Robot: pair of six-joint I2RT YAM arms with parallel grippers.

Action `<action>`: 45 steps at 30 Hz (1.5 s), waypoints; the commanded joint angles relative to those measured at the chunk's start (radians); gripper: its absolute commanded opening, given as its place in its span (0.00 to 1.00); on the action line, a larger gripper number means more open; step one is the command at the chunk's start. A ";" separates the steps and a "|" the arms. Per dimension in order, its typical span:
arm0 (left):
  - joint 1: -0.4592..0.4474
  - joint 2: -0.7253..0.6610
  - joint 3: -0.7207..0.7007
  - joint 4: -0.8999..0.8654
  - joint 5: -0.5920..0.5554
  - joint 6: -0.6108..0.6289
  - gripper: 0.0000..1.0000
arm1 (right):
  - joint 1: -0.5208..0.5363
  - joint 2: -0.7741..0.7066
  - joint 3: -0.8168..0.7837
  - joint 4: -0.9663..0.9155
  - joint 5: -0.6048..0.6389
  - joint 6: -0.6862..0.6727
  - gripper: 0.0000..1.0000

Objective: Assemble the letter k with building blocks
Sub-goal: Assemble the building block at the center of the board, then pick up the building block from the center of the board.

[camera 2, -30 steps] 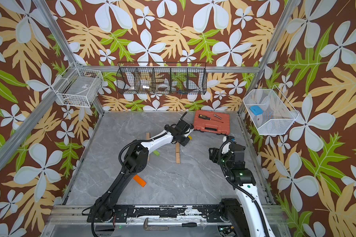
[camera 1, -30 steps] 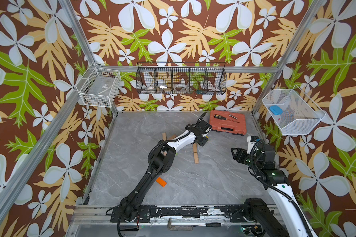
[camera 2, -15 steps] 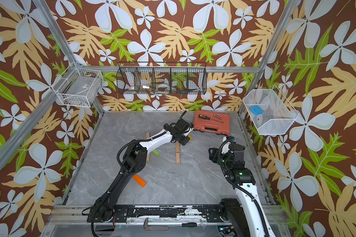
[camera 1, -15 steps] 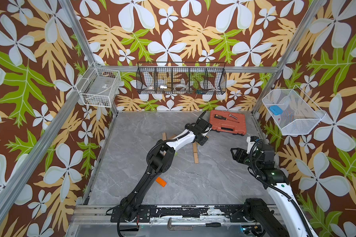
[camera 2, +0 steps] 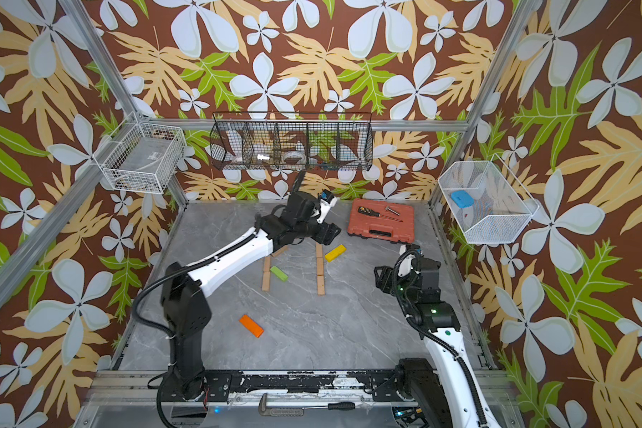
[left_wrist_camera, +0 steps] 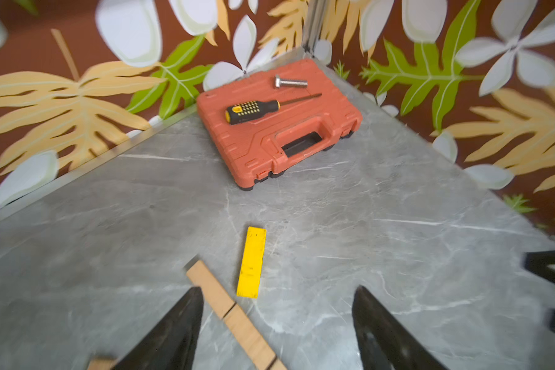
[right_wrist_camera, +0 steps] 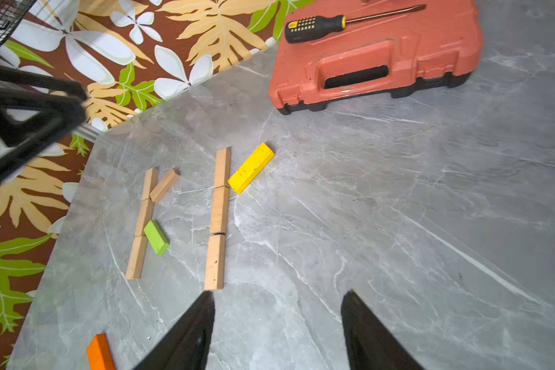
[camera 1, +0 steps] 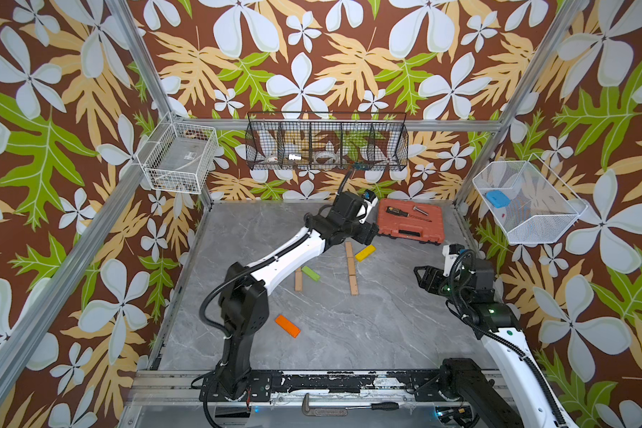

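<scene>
The left gripper (left_wrist_camera: 276,323) is reaching out high over the table (camera 1: 349,333), with its jaws standing wide apart and gripping nothing. Just ahead of its fingertips the yellow block (left_wrist_camera: 252,262) is lying flat on the table, clear of both fingers. A row of wood planks (left_wrist_camera: 234,315), laid end to end, is running under the gap between the fingers. The yellow block is slanting away from that row, its nearer end sitting just beside a joint in it; whether the two are touching cannot be told. Farther ahead of the gripper, past the yellow block, the case (left_wrist_camera: 279,128) is lying shut with a screwdriver (left_wrist_camera: 253,110) and a bolt (left_wrist_camera: 290,82) on its lid. The right gripper (right_wrist_camera: 279,296) is hanging above the table well apart from the left one, its jaws also standing apart with nothing between them. Just ahead of its fingertips the near end of the same row is lying, and beyond that row, off to one side, a second row (right_wrist_camera: 141,224) of three planks is lying parallel to it. A slanted plank (right_wrist_camera: 164,185) is leaning off the far part of that second row, and the green block (right_wrist_camera: 156,237) is slanting off its nearer part. The orange block (camera 1: 287,326) is lying alone, well apart from both grippers, beside the left arm's base.
</scene>
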 commanded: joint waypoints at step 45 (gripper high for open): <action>1.049 -0.573 -0.786 0.012 0.331 -0.223 1.00 | 1.206 1.414 0.987 -0.216 0.429 -0.215 0.56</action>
